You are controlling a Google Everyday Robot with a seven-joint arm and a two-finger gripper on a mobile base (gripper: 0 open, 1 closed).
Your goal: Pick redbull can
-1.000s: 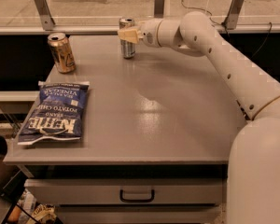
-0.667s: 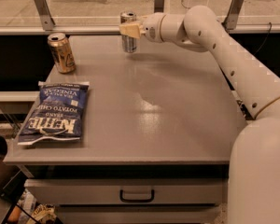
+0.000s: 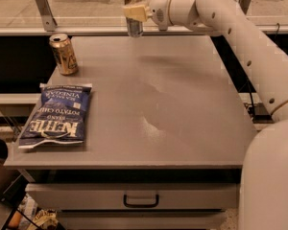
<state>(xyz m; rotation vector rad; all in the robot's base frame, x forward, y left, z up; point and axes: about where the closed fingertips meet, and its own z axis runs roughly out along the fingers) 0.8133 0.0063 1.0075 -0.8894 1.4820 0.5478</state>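
The redbull can [image 3: 133, 26] is a slim silver and blue can with a silver top. It hangs upright in the air above the far edge of the grey table [image 3: 182, 114]. My gripper [image 3: 134, 12] is at the top centre, reaching in from the right, and is shut on the can around its upper half. The white arm [image 3: 230, 28] runs from the gripper down the right side of the view.
A wider gold can [image 3: 63, 54] stands at the far left of the table. A blue Kettle chips bag [image 3: 57, 115] lies flat at the front left. A drawer with a handle [image 3: 141, 201] sits below the table front. A rail runs behind the table.
The gripper has lifted the redbull can off the table, and it is now higher and clear of the surface. The gold can and chips bag have not moved.
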